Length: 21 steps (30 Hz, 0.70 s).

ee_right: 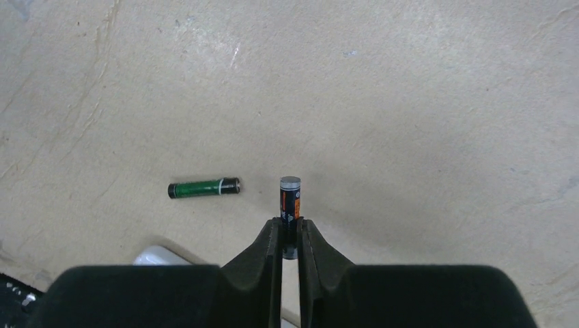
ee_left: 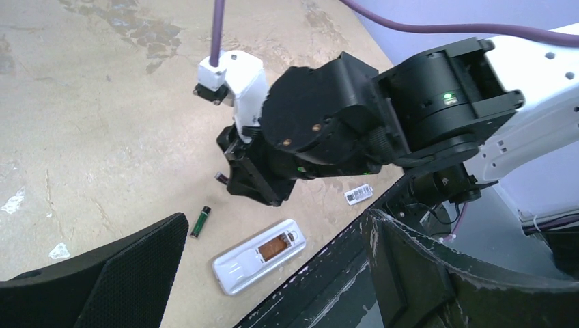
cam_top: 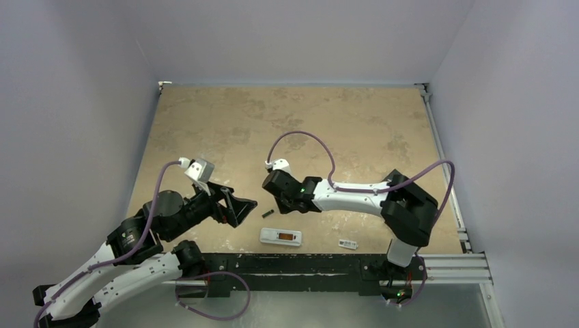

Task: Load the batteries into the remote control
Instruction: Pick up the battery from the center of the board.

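Remote control (cam_top: pixel 280 236) lies on the table (cam_top: pixel 307 123) near its front edge, between the arm bases as I see it. One battery (cam_top: pixel 268 214) lies just behind its left end. Second battery (ee_right: pixel 289 197) sits between the right gripper (ee_right: pixel 289 229) fingers, close beside the first. Cover piece (cam_top: pixel 348 244) lies right of the remote, apart.

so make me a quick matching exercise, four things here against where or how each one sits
1 green battery
2 orange-marked battery
3 remote control
4 white cover piece

A pinched in the right gripper
B lying right of the remote
C back up, compartment open
D lying just beyond the remote's left end

Pairs: 1-D, 2-A, 3-C, 4-B
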Motion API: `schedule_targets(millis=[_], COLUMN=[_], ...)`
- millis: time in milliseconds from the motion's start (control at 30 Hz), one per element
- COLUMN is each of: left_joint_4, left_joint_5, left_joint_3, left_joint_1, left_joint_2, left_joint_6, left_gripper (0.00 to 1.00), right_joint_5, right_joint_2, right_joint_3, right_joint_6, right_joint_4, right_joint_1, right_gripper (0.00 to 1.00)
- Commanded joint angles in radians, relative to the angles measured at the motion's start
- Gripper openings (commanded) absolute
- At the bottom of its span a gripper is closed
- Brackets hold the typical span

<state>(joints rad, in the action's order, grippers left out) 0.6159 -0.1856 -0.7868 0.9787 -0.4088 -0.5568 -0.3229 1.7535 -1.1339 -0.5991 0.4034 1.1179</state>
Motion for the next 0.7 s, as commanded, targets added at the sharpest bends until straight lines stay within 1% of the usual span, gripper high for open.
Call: schedule_targets(millis=[0,333,667], left_joint_4=[-0.023,-0.019,-0.017], left_joint_5=[-0.017,-0.027,-0.032], left_joint_3=[0.008,0.007,0.006], left_joint_1=[0.007,0.007,0.007], left_joint_2=[-0.014,-0.016,-0.017], left_joint_6=[-0.001,-0.006,-0.010], left_gripper=[0.99,0.99,0.99], right_joint_5=[0.007,0.119,0.210], right_joint_2=[-0.096,-0.204,-0.280], right_joint_3=[0.046,0.124,0.160], right_joint_6=[0.061,0.218,0.364], right_joint_4=[-0.011,-0.038,-0.029], right_joint_1=[0.009,0.024,0.081], right_gripper=[0.00,0.00,0.00])
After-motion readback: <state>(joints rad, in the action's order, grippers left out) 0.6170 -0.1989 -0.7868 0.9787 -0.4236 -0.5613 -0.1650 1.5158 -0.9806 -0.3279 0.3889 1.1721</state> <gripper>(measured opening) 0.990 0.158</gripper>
